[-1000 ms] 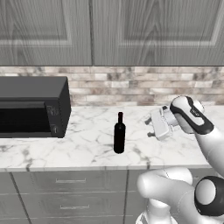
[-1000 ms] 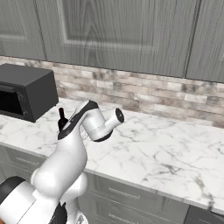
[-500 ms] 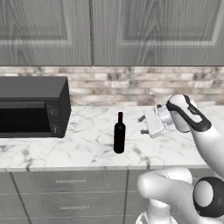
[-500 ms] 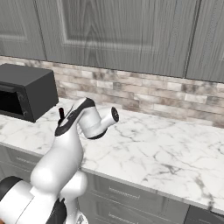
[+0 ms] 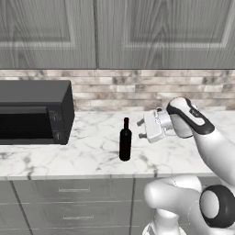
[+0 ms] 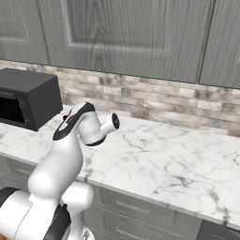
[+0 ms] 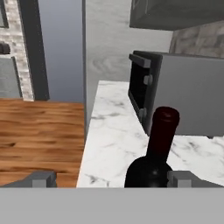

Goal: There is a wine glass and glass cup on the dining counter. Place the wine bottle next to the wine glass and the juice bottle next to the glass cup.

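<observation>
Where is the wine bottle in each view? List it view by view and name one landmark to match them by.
Left base view: the wine bottle stands upright on the marble worktop, centre, just left of the open gripper.
Right base view: not visible.
Hand view: lower centre-right, neck and shoulders close up, between the fingertips.
Shared landmark: the black microwave.

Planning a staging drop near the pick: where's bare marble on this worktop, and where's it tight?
Free: the white grey-veined marble worktop right of the arm, back to the brick backsplash. Also the front strip between black microwave and slim black wine bottle. Tight: between that bottle and the open gripper.
</observation>
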Available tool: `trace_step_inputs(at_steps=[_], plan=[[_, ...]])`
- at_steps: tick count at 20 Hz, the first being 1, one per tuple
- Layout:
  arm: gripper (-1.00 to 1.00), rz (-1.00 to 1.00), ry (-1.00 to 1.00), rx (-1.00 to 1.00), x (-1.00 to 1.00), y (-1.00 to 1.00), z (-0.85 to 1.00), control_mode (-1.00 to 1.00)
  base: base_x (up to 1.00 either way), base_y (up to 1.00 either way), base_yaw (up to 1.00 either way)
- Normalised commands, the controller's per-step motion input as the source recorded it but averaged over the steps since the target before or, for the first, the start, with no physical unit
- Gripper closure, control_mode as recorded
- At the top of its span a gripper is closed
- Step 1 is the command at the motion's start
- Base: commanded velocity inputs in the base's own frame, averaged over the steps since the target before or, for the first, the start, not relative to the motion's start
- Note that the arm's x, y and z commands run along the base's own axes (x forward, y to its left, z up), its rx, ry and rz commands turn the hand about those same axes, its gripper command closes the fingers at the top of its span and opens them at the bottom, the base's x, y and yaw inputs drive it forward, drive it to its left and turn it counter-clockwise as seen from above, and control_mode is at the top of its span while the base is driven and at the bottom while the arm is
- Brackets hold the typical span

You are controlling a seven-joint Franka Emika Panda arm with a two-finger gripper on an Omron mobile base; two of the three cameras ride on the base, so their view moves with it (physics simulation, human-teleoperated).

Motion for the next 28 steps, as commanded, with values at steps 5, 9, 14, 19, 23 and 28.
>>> trace_step_inputs(at_steps=[5, 9, 14, 19, 23, 28], plan=[[-1.0, 0.0, 0.0, 0.0, 0.21, 0.24, 0.0, -1.0, 0.0, 0.0, 0.0], [-1.0, 0.01, 0.0, 0.0, 0.28, 0.15, 0.0, -1.0, 0.0, 0.0, 0.0], [-1.0, 0.03, 0.0, 0.0, 0.31, 0.08, -0.04, -1.0, 0.0, 0.0, 0.0], [-1.0, 0.06, 0.02, 0.01, 0.22, 0.01, -0.08, -1.0, 0.0, 0.0, 0.0], [-1.0, 0.07, 0.04, 0.02, 0.17, 0.0, -0.15, -1.0, 0.0, 0.0, 0.0], [-1.0, 0.06, 0.05, 0.02, 0.15, 0.0, -0.18, -1.0, 0.0, 0.0, 0.0]])
